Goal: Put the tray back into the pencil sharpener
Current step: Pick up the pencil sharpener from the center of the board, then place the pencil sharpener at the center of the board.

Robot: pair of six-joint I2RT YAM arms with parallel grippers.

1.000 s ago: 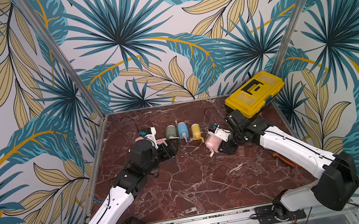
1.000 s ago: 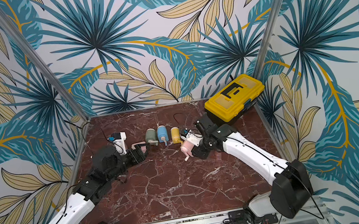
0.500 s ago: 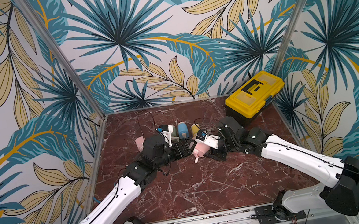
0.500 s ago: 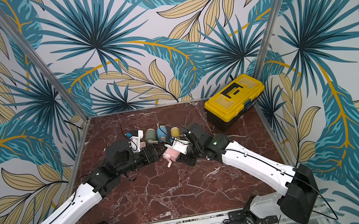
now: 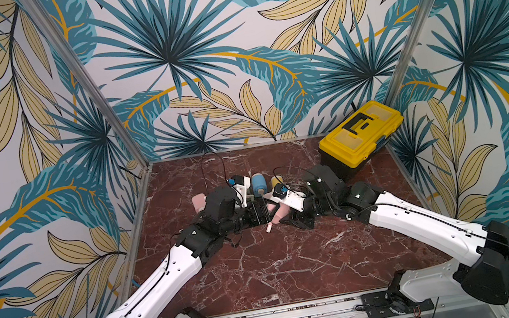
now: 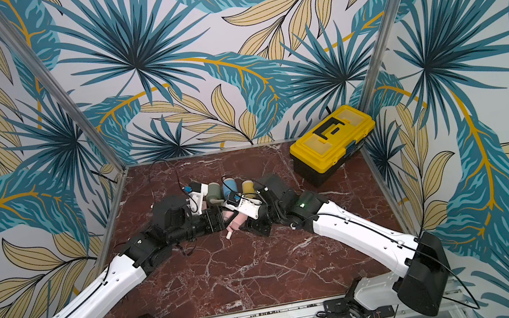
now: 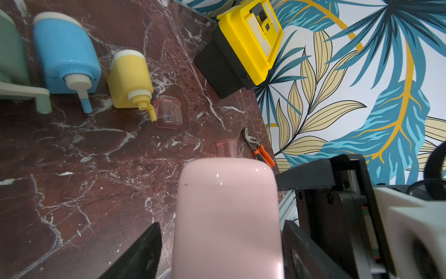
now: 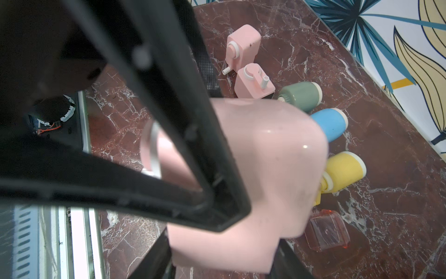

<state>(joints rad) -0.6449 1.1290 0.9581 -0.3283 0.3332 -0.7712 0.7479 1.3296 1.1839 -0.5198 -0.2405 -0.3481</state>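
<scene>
The right gripper [image 8: 223,244] holds the pink pencil sharpener [image 8: 277,157], jaws half-wide, near the yellow sharpener [image 8: 345,171]. The left gripper [image 7: 220,227] straddles that pink body widely; whether it grips, I cannot tell. The clear tray [image 8: 325,229] lies just beside the yellow sharpener's crank.

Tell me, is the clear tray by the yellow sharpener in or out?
Out: the clear tray lies on the marble table beside the yellow sharpener, inside no sharpener body.
</scene>
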